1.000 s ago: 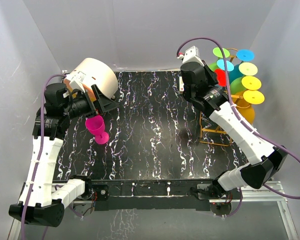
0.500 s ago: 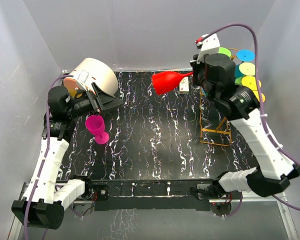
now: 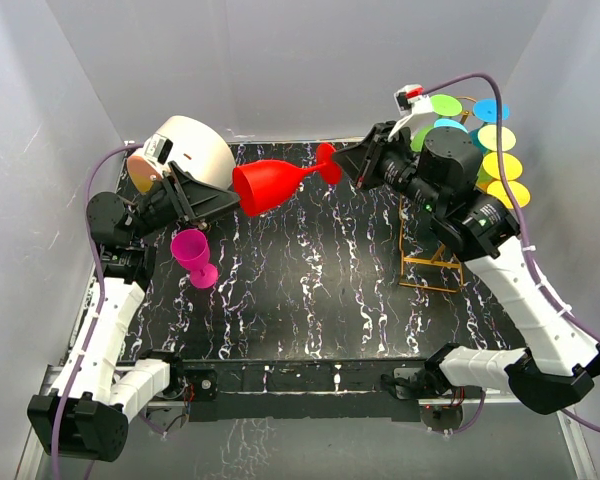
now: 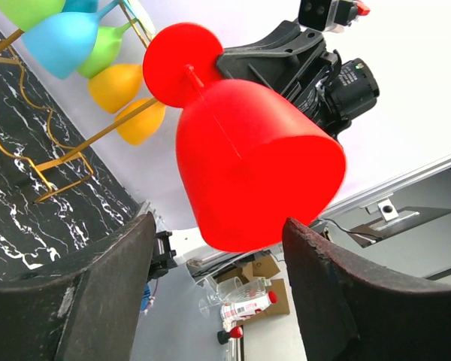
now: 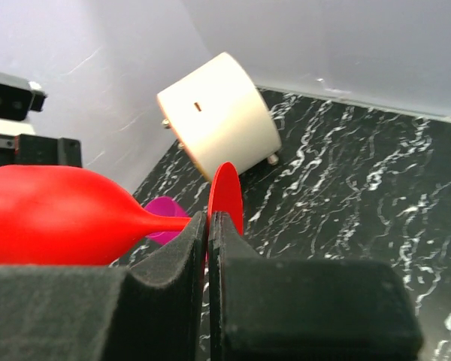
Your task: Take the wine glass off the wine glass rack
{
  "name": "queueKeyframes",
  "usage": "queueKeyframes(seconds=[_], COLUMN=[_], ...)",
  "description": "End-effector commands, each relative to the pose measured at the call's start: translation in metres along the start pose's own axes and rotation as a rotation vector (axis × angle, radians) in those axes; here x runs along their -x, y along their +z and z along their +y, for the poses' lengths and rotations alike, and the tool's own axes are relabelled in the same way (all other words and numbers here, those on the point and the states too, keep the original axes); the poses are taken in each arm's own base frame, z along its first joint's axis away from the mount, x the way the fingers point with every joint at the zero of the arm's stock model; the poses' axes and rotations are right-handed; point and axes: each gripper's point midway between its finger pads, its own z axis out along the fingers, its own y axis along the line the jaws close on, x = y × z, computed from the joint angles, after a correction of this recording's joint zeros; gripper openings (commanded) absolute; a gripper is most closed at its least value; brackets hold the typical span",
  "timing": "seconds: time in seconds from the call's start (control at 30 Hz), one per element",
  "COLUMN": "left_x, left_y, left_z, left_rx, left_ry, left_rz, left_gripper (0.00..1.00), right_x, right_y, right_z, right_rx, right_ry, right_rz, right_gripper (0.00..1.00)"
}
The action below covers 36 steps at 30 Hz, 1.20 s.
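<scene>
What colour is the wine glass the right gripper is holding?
The wine glass is solid red, clearest in the left wrist view.

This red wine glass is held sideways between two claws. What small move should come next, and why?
Probably the left gripper should close on the bowl of the red wine glass: its open fingers flank the bowl, while the right gripper pinches the foot.

**Black marbled surface, three things on it**

The surface (image 3: 310, 290) is black with white veins. A pink glass (image 3: 193, 257) stands at 9 o'clock. A cream drum (image 3: 195, 150) lies on its side at 10 o'clock. The wine glass rack (image 3: 427, 264) stands at 3 o'clock.
</scene>
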Motion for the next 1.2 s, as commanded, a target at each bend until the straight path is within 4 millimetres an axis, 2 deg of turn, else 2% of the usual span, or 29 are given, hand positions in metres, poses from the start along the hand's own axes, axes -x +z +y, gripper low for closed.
queueKeyframes(seconds=[0.0,0.17,0.27,0.4,0.43,0.53,0.57,0.6,0.63,0.7,0.8,0.93,1.07,1.17], left_x=[0.000,0.001,0.003,0.008,0.009,0.014,0.015,0.015,0.017,0.009,-0.007,-0.036,-0.059,-0.062], left_y=[-0.002,0.001,0.002,-0.002,-0.003,-0.009,-0.012,-0.016,-0.021,-0.028,-0.029,-0.031,-0.031,-0.044], left_z=[-0.019,-0.008,0.007,0.024,0.027,0.037,0.043,0.051,0.060,0.078,0.102,0.137,0.166,0.187], left_rx=[-0.054,0.008,0.113,0.276,0.307,0.423,0.477,0.534,0.606,0.724,0.888,1.103,1.251,1.369], left_ry=[0.036,0.015,0.022,0.065,0.069,0.120,0.135,0.143,0.161,0.153,0.194,0.236,0.288,0.324], left_rz=[-0.012,-0.002,-0.001,-0.019,-0.022,-0.025,-0.021,-0.011,-0.012,0.040,0.142,0.314,0.458,0.523], left_gripper=[0.64,0.50,0.33,0.16,0.11,0.00,0.00,0.00,0.00,0.00,0.00,0.00,0.00,0.00], right_x=[0.022,0.011,0.003,-0.013,-0.017,-0.022,-0.021,-0.016,-0.011,0.003,0.025,0.051,0.065,0.070], right_y=[-0.009,-0.005,0.000,0.009,0.011,0.013,0.011,0.008,0.003,-0.010,-0.033,-0.062,-0.082,-0.091], right_z=[0.037,0.039,0.034,0.021,0.016,-0.005,-0.013,-0.021,-0.029,-0.044,-0.061,-0.072,-0.076,-0.076], right_rx=[0.174,0.206,0.192,0.151,0.131,0.022,-0.022,-0.070,-0.117,-0.204,-0.322,-0.419,-0.462,-0.471], right_ry=[0.072,0.101,0.113,0.120,0.115,0.067,0.037,0.001,-0.032,-0.104,-0.189,-0.258,-0.294,-0.302], right_rz=[-0.084,-0.076,-0.068,-0.047,-0.040,-0.024,-0.025,-0.034,-0.046,-0.080,-0.141,-0.210,-0.252,-0.269], right_gripper=[0.00,0.00,0.00,0.00,0.03,0.45,0.56,0.61,0.65,0.70,0.73,0.75,0.75,0.75])
